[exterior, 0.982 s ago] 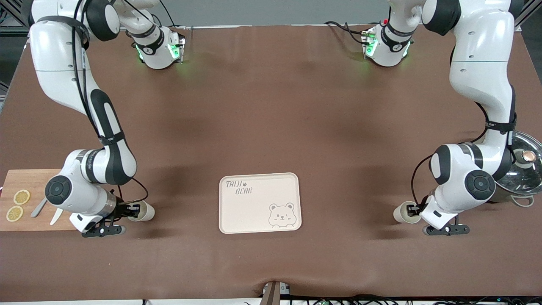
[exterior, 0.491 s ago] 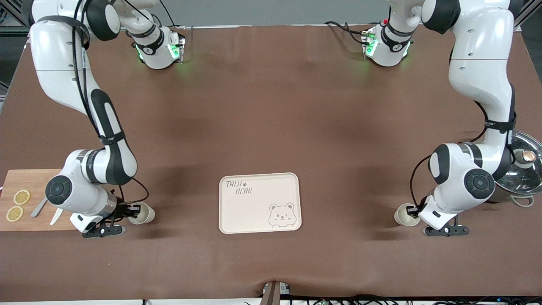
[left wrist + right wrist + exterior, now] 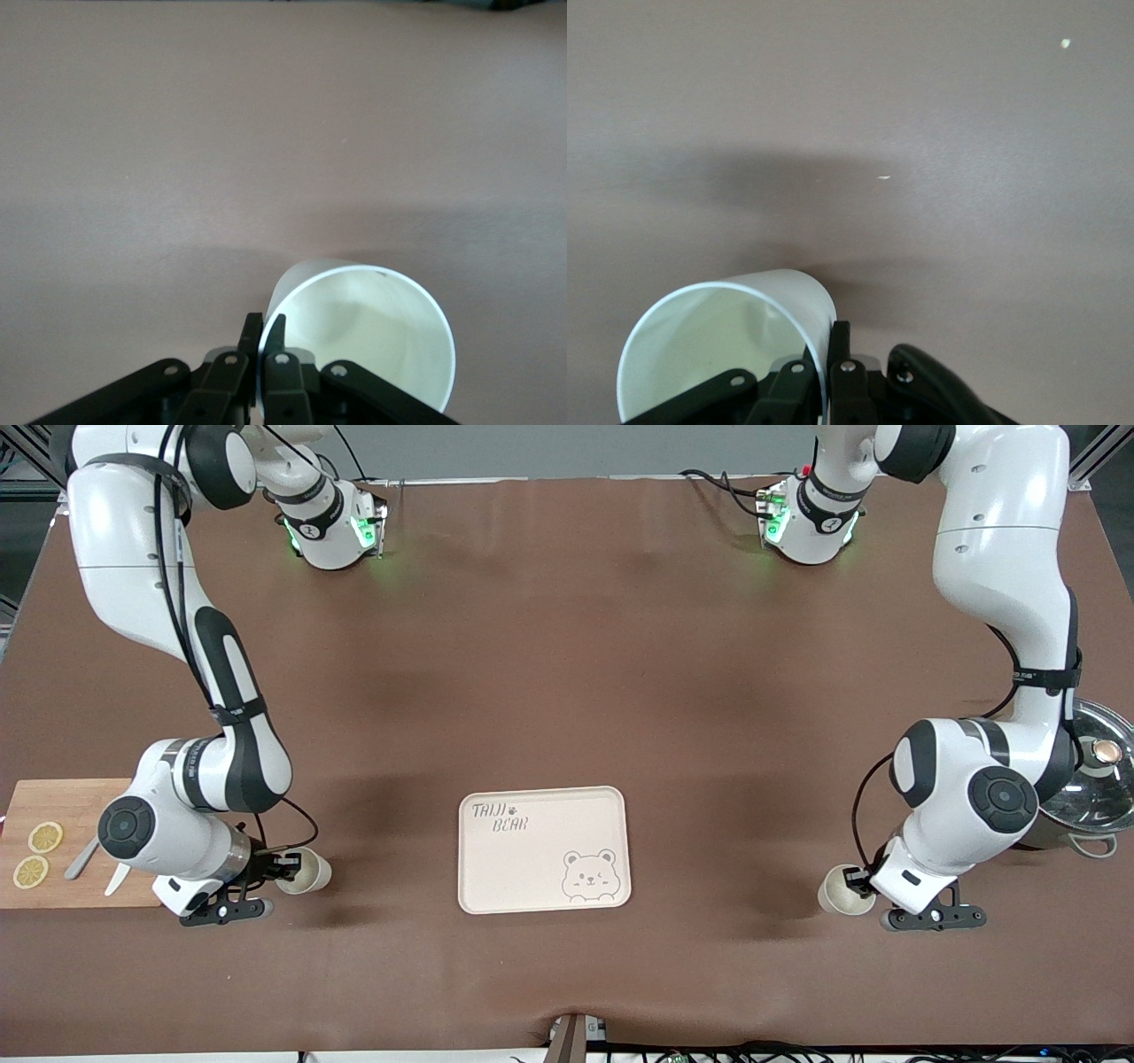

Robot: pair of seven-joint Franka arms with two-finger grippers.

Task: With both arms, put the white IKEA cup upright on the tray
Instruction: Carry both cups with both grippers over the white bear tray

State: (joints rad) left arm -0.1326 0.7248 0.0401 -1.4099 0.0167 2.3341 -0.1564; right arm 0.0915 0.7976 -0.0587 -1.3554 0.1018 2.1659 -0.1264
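Note:
The cream tray with "TAIJI BEAR" lettering lies at the table's middle, near the front camera. My right gripper is shut on the rim wall of a white cup, tilted, beside the tray toward the right arm's end. In the right wrist view one finger is inside and one outside the cup, at my right gripper. My left gripper is shut on the rim of a second white cup toward the left arm's end. It shows the same way in the left wrist view: cup, left gripper.
A wooden cutting board with lemon slices and a knife lies at the right arm's end. A steel pot with a glass lid stands at the left arm's end, close to the left arm's elbow.
Both grippers have shifted slightly with their cups: the right one a little toward the tray, the left one a little lower in the front view. The cups have turned more mouth-up.

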